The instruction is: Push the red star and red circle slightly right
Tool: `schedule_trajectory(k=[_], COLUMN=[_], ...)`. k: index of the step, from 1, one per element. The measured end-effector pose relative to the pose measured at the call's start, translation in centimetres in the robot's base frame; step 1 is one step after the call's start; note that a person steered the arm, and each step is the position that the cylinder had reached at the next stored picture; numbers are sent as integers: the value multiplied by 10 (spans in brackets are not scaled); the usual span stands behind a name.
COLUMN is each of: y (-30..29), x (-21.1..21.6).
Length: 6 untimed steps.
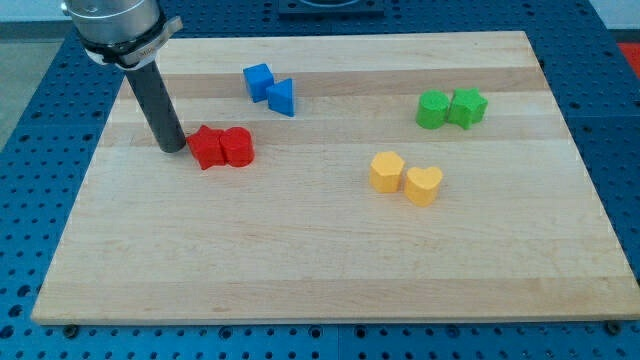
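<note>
Red star-shaped block [206, 147] and red round block [238, 147] are sitting touching each other on the pale wooden table [330, 270], over toward the view's left, star on the left of the pair. My tip [172, 148] is parked right at the star's left edge, basically touching it. No jaws on this end effector, just a plain dark rod, holding nothing. Blue cube [258, 80] and blue triangle-ish block [283, 97] sit above, two green blocks [451, 109] at the view's right, yellow hexagon [386, 172] and yellow heart [424, 185] near the middle.
</note>
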State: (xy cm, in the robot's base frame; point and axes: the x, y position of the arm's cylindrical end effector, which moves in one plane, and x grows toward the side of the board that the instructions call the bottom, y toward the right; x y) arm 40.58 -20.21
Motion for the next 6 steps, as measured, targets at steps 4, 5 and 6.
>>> schedule_trajectory(k=[4,5,6], y=[-76,-43,24], x=[-2,4,22])
